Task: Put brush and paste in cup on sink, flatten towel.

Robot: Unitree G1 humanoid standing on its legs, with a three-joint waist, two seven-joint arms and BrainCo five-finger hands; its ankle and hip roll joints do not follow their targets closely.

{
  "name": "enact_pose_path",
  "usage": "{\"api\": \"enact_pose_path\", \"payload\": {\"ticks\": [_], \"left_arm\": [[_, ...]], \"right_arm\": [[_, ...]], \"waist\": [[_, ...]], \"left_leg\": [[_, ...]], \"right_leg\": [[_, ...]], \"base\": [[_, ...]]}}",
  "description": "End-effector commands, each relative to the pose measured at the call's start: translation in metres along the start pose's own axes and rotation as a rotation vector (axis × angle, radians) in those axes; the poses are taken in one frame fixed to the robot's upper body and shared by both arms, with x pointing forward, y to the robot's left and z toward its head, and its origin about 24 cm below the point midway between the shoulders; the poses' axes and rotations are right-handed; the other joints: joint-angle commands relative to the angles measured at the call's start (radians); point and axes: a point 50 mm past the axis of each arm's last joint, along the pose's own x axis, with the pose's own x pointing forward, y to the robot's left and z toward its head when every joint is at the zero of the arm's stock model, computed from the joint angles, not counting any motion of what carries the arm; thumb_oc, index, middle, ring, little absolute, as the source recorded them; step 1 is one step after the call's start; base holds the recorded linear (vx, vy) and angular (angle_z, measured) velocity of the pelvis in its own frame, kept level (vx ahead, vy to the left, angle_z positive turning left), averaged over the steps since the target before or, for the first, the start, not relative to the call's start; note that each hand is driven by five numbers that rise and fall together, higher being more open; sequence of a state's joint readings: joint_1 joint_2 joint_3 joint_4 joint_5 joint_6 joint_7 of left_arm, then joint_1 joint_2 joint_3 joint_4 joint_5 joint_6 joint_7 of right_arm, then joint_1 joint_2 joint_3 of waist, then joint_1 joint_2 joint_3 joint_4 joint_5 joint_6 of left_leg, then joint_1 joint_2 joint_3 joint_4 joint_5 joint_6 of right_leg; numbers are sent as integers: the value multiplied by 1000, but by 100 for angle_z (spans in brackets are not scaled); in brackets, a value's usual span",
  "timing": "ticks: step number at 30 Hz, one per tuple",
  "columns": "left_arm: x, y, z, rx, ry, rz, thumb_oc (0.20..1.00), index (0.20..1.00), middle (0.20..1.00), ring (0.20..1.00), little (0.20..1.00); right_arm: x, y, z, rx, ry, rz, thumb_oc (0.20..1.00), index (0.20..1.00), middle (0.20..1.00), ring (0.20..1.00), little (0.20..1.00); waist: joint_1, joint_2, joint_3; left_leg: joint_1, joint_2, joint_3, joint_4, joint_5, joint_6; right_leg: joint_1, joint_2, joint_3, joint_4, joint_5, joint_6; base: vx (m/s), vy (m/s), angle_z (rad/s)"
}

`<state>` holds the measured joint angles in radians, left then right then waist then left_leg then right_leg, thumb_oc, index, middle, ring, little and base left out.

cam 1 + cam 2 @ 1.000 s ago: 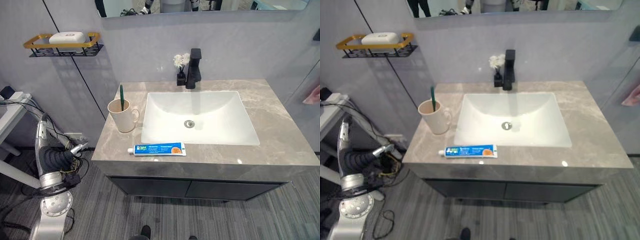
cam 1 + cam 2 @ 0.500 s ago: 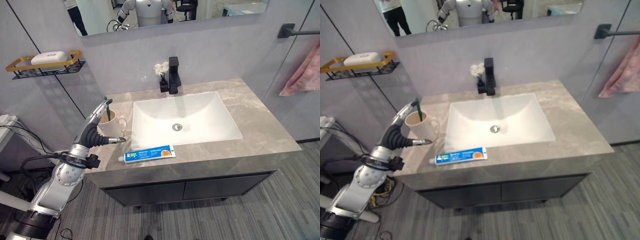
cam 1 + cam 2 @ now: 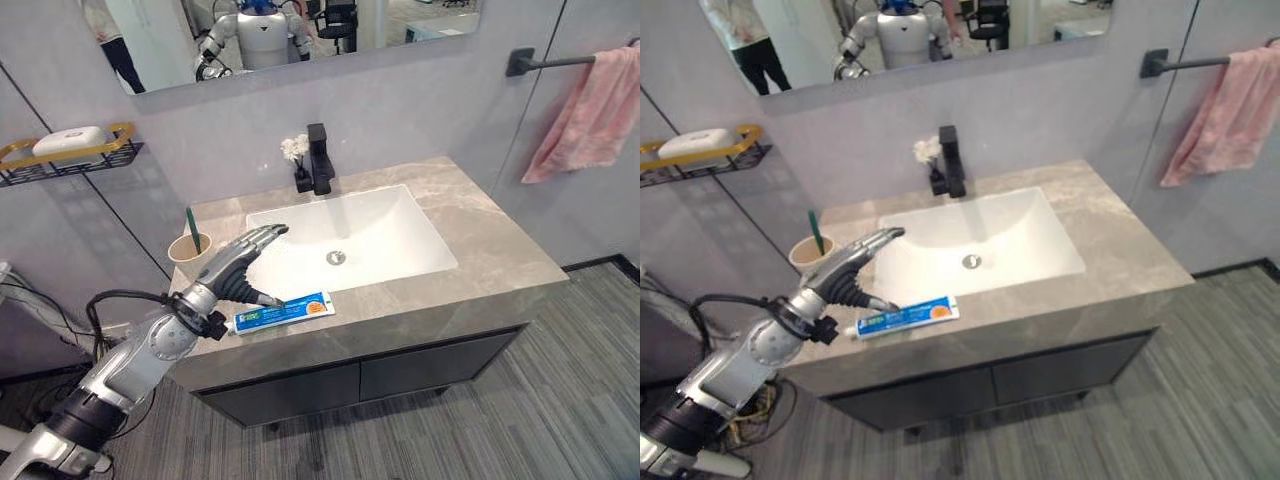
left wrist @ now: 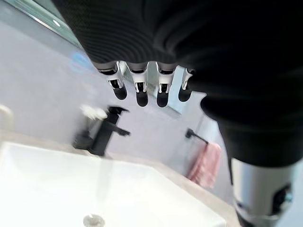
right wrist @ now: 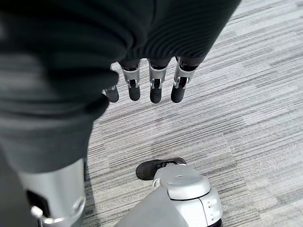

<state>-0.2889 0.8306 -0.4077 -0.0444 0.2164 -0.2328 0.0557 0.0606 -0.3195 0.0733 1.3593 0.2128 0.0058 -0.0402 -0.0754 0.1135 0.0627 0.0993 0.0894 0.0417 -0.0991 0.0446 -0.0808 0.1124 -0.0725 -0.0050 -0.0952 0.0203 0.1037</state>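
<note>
The left hand (image 3: 238,270), fingers straight and empty, hovers at centre-left over the toothpaste tube (image 3: 283,312); it should drop lower and pinch the tube mid-body (flat, blue-and-white, lying on the counter's front edge). The right hand (image 5: 142,71) hangs with relaxed fingers, the toothbrush (image 3: 191,228) stands in the cup (image 3: 185,249), and the pink towel (image 3: 585,115) hangs bunched at upper right.

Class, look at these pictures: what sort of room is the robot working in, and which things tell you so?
Most likely a bathroom: a white sink set in a stone counter with a black tap, a mirror above, and a pink towel on a wall rail.
</note>
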Motion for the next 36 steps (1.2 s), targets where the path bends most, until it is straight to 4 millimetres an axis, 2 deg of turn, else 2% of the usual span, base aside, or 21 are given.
{"api": "enact_pose_path", "payload": {"ticks": [1, 7, 16, 20, 23, 30, 36], "left_arm": [[11, 35, 2, 138, -41, 41, 1000, 1000, 1000, 1000, 1000], [15, 29, -4, 146, -17, 2, 1000, 1000, 1000, 1000, 1000], [14, 19, -25, 149, 81, -65, 1000, 1000, 1000, 1000, 1000], [5, 11, -46, 152, 189, -92, 1000, 1000, 1000, 1000, 1000], [1, 9, -54, 155, 229, -103, 1000, 1000, 1000, 1000, 1000], [-6, 5, -63, 148, 278, -121, 1000, 1000, 1000, 1000, 1000], [-15, 3, -70, 59, 335, -80, 1000, 1000, 1000, 1000, 1000]], "right_arm": [[1, 6, 15, -29, -26, 16, 1000, 1000, 1000, 1000, 1000], [1, 5, 13, -30, -20, 14, 1000, 1000, 1000, 1000, 1000], [1, 2, 11, -34, -12, 14, 1000, 1000, 1000, 1000, 1000], [1, 3, 17, -35, -32, 17, 1000, 1000, 1000, 1000, 1000], [1, 2, 18, -36, -33, 17, 1000, 1000, 1000, 1000, 1000], [1, 2, 18, -43, -32, 17, 1000, 1000, 1000, 1000, 1000], [1, 4, 18, -42, -36, 27, 1000, 1000, 1000, 1000, 1000]], "waist": [[-17, -68, 24], [-29, -60, 28], [-41, -57, 35], [-42, -56, 41], [-41, -57, 45], [-37, -58, 49], [-31, -62, 51]], "left_leg": [[43, -35, -28, 12, -153, 12], [41, -37, -10, 12, -155, 15], [37, -39, 4, 12, -155, 18], [20, -42, 18, 14, -153, 22], [17, -41, 19, 15, -151, 22], [17, -41, 15, 14, -150, 21], [20, -41, 8, 13, -151, 21]], "right_leg": [[15, -45, -19, 8, -93, 55], [0, -48, -1, 8, -86, 61], [-13, -49, 14, 8, -81, 65], [-39, -50, 31, 8, -71, 70], [-41, -49, 31, 8, -71, 69], [-37, -49, 24, 8, -74, 69], [-30, -51, 16, 8, -76, 67]], "base": [[4, 15, -10], [-5, 10, -11], [-2, 5, -5], [-20, 16, -15], [0, 3, -9], [0, 1, -1], [0, 0, 0]]}}
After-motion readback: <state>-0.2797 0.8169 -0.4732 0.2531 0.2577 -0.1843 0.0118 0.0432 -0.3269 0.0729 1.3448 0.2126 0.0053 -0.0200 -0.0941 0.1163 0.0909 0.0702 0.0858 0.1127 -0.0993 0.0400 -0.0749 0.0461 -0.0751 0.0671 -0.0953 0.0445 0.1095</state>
